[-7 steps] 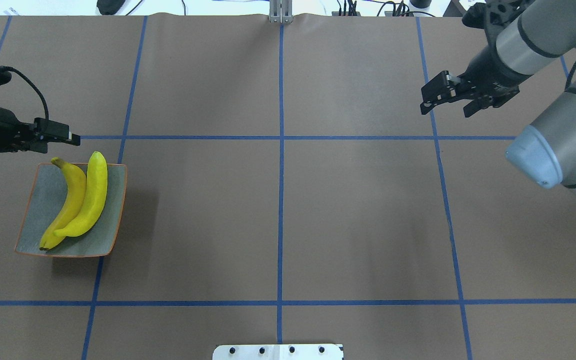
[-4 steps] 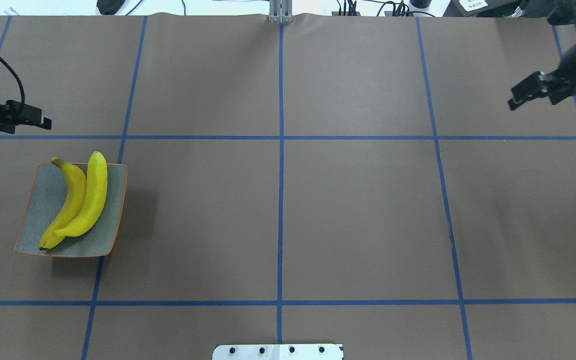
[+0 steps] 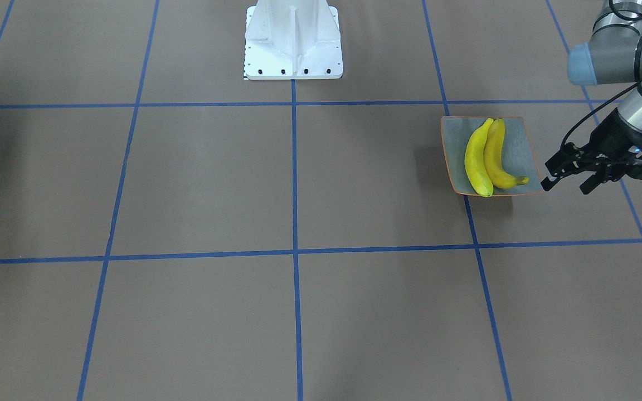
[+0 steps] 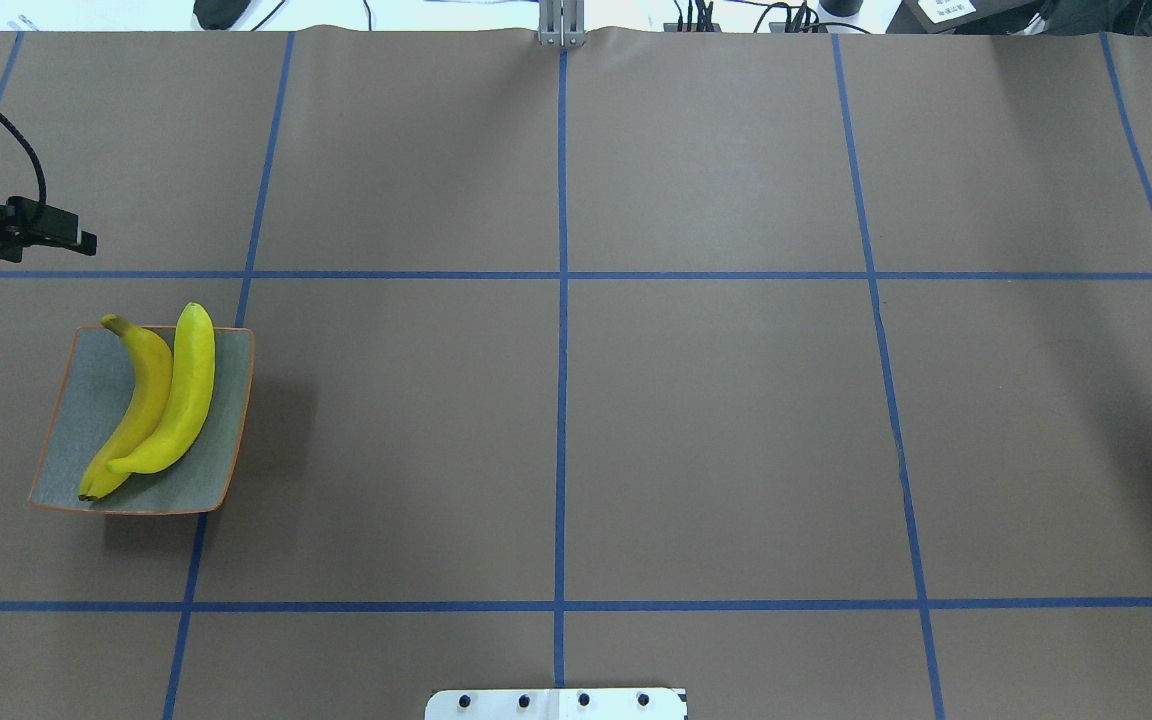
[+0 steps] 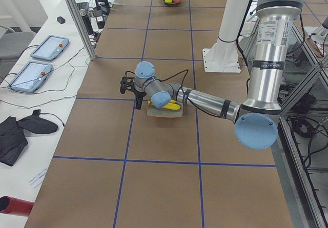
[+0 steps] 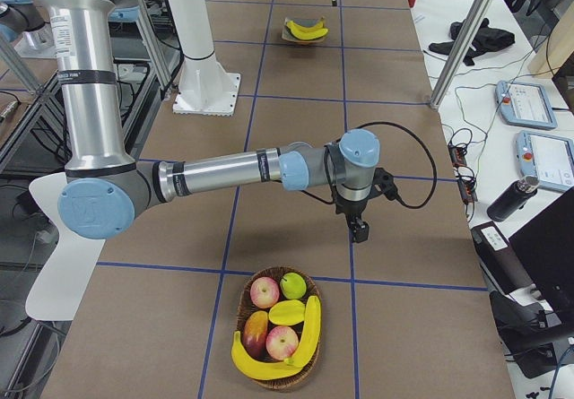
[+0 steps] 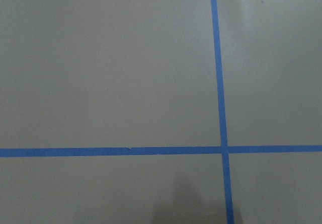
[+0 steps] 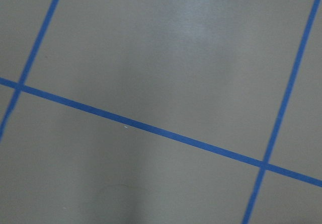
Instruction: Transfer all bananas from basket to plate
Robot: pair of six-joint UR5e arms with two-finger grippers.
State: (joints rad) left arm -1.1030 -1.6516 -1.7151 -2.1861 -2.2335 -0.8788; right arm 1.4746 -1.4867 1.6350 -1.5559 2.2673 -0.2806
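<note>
Left jaws: the left gripper (image 3: 567,182) hangs parted and empty just beside the plate (image 4: 76,450).
Right jaws: the right gripper (image 6: 359,229) hovers near the basket (image 6: 289,384); whether it is parted or closed, I cannot tell.
Fruit: two bananas (image 4: 161,400) lie side by side on the plate; a long banana (image 6: 269,366) curves along the basket's near rim, against the apples (image 6: 265,291).
Next pick: probably that banana; grip its middle, across the curve, clear of the apples.

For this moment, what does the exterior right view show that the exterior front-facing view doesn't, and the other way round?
Only exterior right: the basket near the camera, holding at least one banana and other fruit, and the right gripper above bare table, apart from the basket. Only front-facing: the left gripper seen plainly, open and empty, just off the plate's corner. Both: the plate with two bananas lying side by side, and the white robot base.
</note>
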